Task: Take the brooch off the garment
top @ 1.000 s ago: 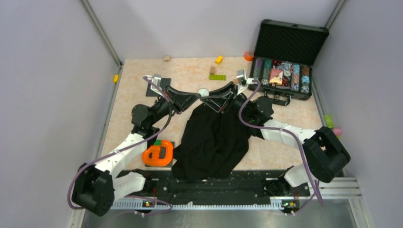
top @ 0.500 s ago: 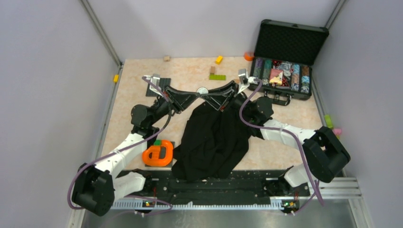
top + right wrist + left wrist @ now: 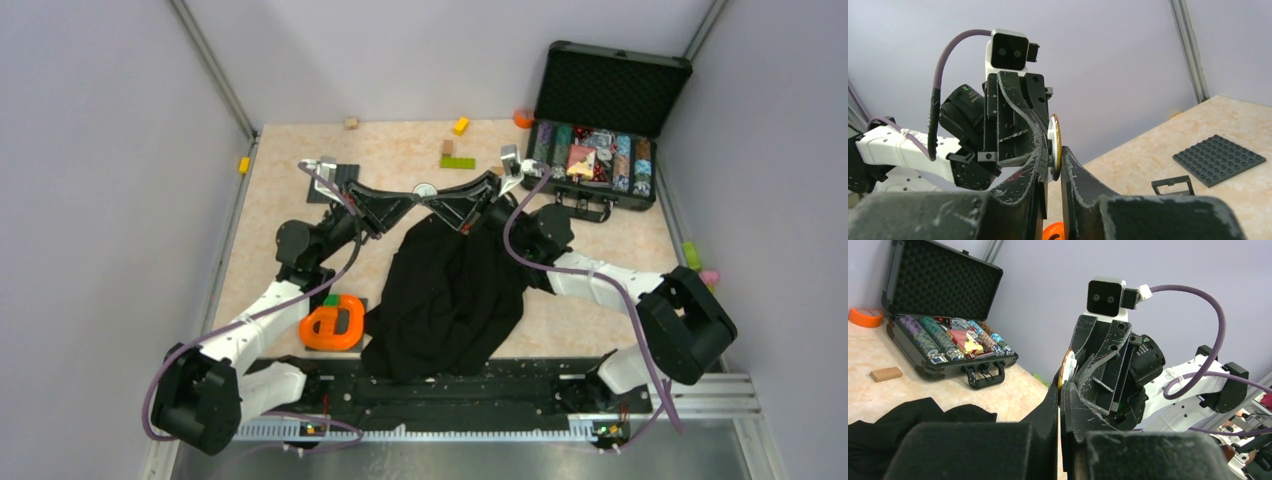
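Note:
The brooch (image 3: 426, 189), a small round whitish disc with a gold rim, is held in the air between both grippers, just above the top of the black garment (image 3: 450, 290). My left gripper (image 3: 418, 196) and my right gripper (image 3: 437, 197) meet tip to tip, the left shut, the right still closing on the disc. In the left wrist view the brooch (image 3: 1066, 371) shows edge-on at the tips of my left gripper (image 3: 1064, 385), and the garment (image 3: 898, 420) lies below. In the right wrist view the brooch (image 3: 1054, 145) sits between the fingers of my right gripper (image 3: 1054, 152). No cloth hangs on the brooch.
An open black case of stacked chips (image 3: 600, 150) stands at the far right. An orange plastic object (image 3: 335, 322) lies left of the garment. A green block (image 3: 458, 162), a wooden block (image 3: 448, 147), a yellow block (image 3: 460, 126) and a dark baseplate (image 3: 340, 172) lie at the far side.
Both grippers and the brooch between them have hardly moved. The garment has hardly moved.

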`<action>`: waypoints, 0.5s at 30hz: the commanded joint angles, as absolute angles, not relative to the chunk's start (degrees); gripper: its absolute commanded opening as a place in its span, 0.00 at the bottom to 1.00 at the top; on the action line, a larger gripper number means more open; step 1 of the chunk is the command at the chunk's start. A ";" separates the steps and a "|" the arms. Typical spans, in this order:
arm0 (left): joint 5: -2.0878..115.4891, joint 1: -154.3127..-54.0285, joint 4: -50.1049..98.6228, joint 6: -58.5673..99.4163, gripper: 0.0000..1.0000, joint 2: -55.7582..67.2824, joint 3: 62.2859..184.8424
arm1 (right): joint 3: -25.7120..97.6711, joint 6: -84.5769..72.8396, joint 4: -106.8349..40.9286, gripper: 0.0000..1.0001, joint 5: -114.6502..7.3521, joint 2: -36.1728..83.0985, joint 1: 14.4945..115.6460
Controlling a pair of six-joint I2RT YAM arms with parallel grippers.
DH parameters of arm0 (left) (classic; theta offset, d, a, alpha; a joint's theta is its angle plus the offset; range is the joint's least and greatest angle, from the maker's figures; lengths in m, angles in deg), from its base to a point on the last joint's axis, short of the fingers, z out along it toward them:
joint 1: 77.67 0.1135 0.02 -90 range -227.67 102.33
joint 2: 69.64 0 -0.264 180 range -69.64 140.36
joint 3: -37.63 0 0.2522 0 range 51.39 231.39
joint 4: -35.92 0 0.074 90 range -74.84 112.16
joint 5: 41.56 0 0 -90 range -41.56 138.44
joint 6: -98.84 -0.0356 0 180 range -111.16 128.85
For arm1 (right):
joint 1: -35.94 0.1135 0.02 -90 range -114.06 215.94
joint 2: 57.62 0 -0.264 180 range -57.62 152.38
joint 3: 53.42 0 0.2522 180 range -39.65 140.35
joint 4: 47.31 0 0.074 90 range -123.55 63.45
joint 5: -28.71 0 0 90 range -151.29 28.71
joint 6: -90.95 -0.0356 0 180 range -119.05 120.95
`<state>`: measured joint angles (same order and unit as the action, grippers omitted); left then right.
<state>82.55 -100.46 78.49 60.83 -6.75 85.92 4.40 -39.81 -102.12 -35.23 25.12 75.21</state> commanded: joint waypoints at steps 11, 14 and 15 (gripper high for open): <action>83.92 -102.94 82.24 55.54 0.00 -8.67 84.56 | 6.93 -44.20 -100.95 0.09 -43.69 24.82 75.24; 82.19 -104.15 82.10 52.72 0.00 -9.71 83.86 | 5.69 -45.02 -101.79 0.08 -46.06 24.58 75.29; 81.80 -104.52 82.10 51.95 0.00 -9.99 83.70 | 5.39 -45.16 -101.89 0.08 -46.77 24.48 75.31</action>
